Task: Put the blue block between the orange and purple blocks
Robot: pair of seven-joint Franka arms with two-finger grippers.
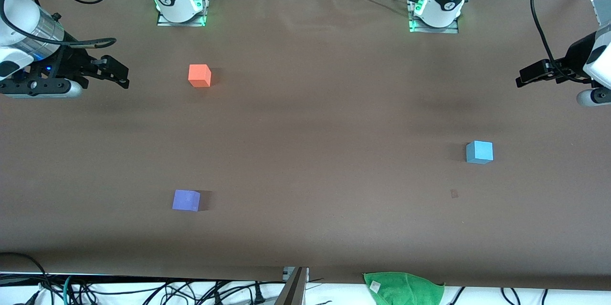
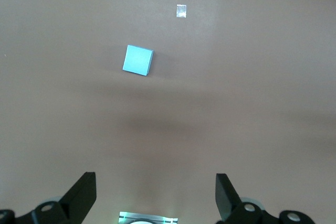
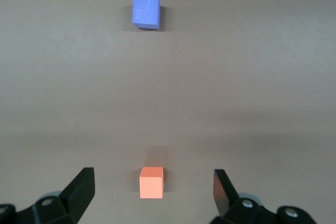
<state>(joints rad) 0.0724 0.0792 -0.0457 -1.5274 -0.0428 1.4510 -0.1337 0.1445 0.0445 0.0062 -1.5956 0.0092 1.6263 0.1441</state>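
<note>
The blue block [image 1: 479, 152] sits alone on the brown tabletop [image 1: 315, 128] toward the left arm's end, at about three o'clock from the table's middle. The orange block [image 1: 199, 75] lies at about ten o'clock, and the purple block [image 1: 186, 200] at about eight o'clock, nearer the front camera. The left pincer [image 1: 527, 77] hangs over the tabletop, fingers apart and empty. The right pincer [image 1: 117, 72] hangs over the right arm's end, fingers likewise apart, holding nothing.

No readable text, label or number anywhere.
</note>
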